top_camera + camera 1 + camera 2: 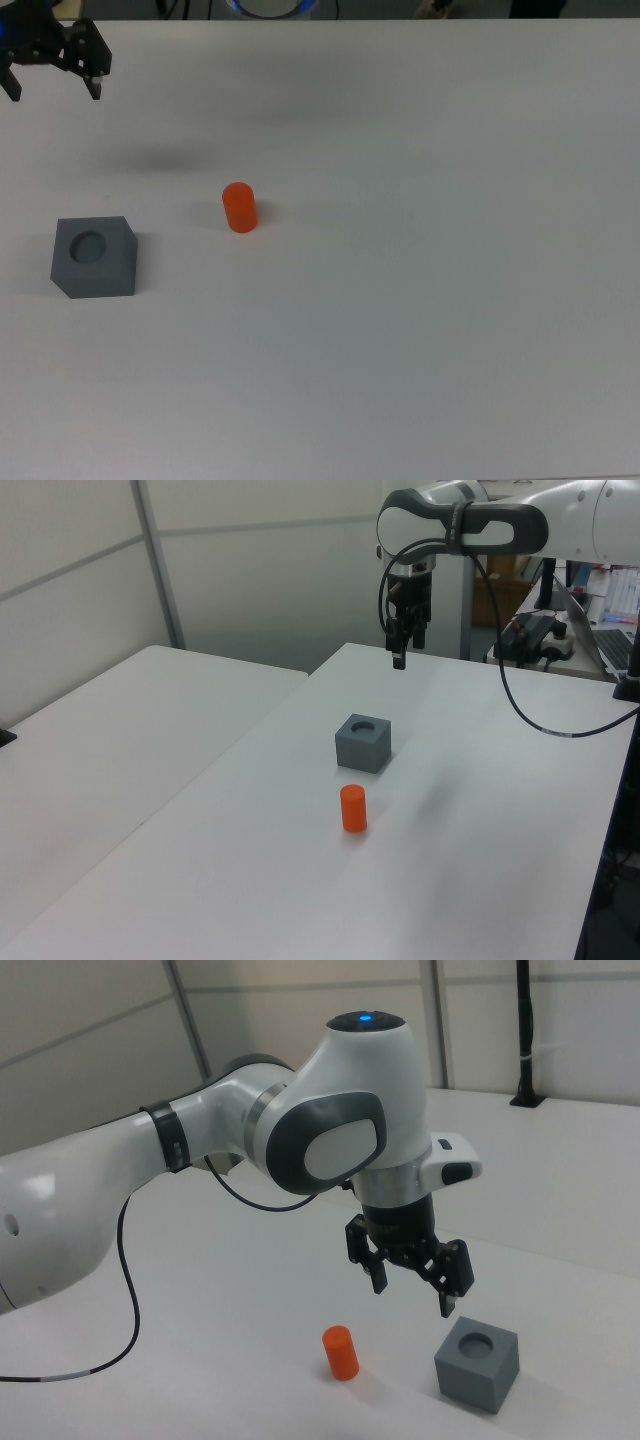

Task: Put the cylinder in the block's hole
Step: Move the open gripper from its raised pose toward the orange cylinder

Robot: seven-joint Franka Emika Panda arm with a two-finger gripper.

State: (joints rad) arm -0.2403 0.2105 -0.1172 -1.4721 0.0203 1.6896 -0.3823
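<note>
Upright on the white surface (420,330) just beside the grey block (95,258), the orange cylinder (239,207) looks light, stiff and smooth, best pinched across its round sides, while the end effector (412,1282) hangs above, fingers apart and empty.

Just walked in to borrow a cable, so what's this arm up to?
Nothing is being held yet. The gripper hangs in the air above the white table with its jaws open and empty. An orange cylinder stands upright on the table, apart from a grey block whose hole faces up, empty.
</note>
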